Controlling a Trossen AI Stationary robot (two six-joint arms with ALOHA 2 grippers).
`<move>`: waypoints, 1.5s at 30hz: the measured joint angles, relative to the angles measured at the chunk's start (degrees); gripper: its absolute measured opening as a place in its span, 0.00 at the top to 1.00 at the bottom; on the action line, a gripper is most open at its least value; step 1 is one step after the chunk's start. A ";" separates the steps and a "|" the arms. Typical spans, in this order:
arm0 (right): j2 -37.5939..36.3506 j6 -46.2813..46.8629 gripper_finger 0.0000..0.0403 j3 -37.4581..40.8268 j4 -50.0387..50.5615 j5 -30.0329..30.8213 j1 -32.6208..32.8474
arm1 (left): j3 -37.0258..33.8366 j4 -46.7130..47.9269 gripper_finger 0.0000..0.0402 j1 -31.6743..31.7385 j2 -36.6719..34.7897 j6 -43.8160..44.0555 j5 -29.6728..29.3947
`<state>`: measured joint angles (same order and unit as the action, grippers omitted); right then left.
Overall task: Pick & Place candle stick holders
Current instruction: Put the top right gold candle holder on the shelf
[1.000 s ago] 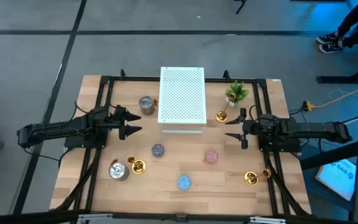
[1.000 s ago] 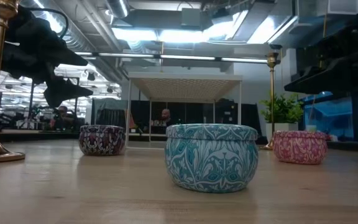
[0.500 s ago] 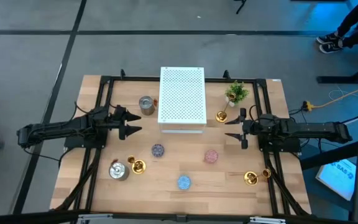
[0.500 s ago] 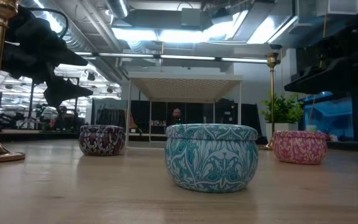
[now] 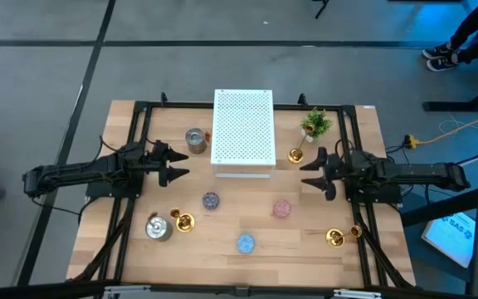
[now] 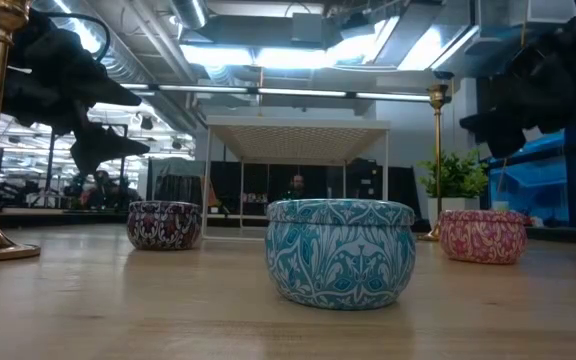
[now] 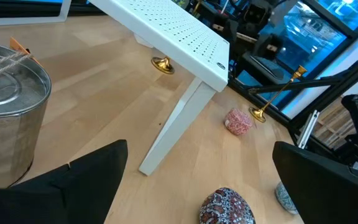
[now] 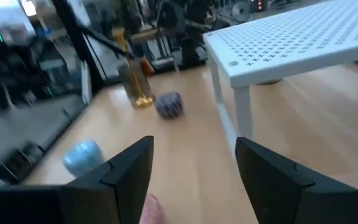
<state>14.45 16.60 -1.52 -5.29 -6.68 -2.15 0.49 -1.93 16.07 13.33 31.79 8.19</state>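
Observation:
Gold candle stick holders stand on their round bases: a tall thin one (image 5: 295, 154) by the plant, one (image 5: 182, 220) at the near left, one (image 5: 334, 238) at the near right. Silvery cups stand at the far left (image 5: 195, 139) and near left (image 5: 158, 227). Purple (image 5: 211, 200), pink (image 5: 283, 208) and blue (image 5: 246, 243) round tins sit mid-table. My left gripper (image 5: 177, 166) is open and empty, to the left of the white box; the silvery cup (image 7: 8, 106) is close by it. My right gripper (image 5: 312, 170) is open and empty, near the tall holder.
The white perforated box (image 5: 243, 129) stands on legs at the far middle, between the two grippers. A small green potted plant (image 5: 315, 123) stands at the far right. Black frame rails (image 5: 135, 149) run along both sides of the table. A person's feet (image 5: 446, 51) show beyond the far right.
My right gripper has risen a little and has turned and tipped, as the low view shows; its fingers stay open. No object has moved.

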 joint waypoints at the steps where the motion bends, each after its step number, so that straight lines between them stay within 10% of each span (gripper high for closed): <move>1: -0.01 2.01 0.42 0.00 -0.66 0.02 0.00 | 0.00 0.02 0.00 -0.01 -0.01 0.00 0.00; 10: 0.25 4.22 0.42 -1.55 -5.85 -2.26 0.00 | 0.00 0.02 0.00 -0.01 0.00 0.00 0.01; 26: 10.14 -3.52 0.53 -21.43 23.40 -0.44 3.08 | -0.02 0.01 0.00 -0.01 -0.01 0.00 -0.01; 33: 10.30 1.16 0.58 -22.86 26.48 20.27 2.95 | -0.02 0.01 0.00 -0.01 0.01 0.00 -0.01; 45: 17.30 -1.31 0.60 -22.88 27.32 30.41 2.95 | -0.02 0.02 0.00 0.01 -0.01 0.00 -0.01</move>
<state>31.74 15.29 -24.40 22.02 23.74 0.80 0.47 -1.91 16.08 13.32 31.79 8.19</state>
